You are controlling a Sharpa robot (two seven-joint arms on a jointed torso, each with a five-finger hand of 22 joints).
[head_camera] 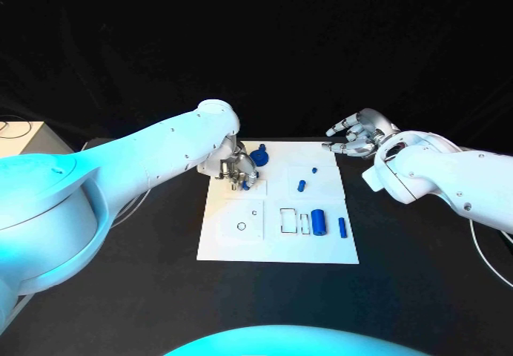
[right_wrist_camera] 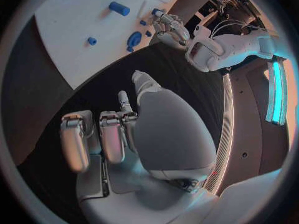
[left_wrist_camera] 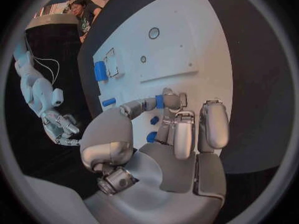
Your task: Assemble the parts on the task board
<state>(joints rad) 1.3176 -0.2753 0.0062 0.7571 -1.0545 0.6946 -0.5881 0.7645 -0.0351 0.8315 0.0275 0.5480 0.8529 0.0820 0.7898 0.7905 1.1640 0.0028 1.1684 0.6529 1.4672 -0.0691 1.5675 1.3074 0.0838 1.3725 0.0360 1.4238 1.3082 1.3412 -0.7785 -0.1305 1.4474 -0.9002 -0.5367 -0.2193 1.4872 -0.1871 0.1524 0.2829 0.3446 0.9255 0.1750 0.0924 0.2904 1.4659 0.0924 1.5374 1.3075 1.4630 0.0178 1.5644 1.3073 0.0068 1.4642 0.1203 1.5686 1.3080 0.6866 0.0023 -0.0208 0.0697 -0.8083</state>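
**Left hand pinching a blue part over the task board**

A small blue part [left_wrist_camera: 160, 101] is pinched between the fingertips of the left hand [head_camera: 237, 170], above the far left area of the white task board [head_camera: 267, 248]. More than five other blue parts are counted on the board, among them a round piece [head_camera: 260, 155] just beyond that hand, two small pieces [head_camera: 302, 185] beside it, and two cylinders [head_camera: 319, 220] nearer the robot. No writing can be read. The right hand [head_camera: 358, 136] is held off the board over the black counter [head_camera: 428, 282], fingers curled, nothing in them.

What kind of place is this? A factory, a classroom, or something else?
Most likely a robotics lab or test bench, not a factory. A black table carries just one white task board with small blue parts, and black drapes close it off. The left hand is working at the board.
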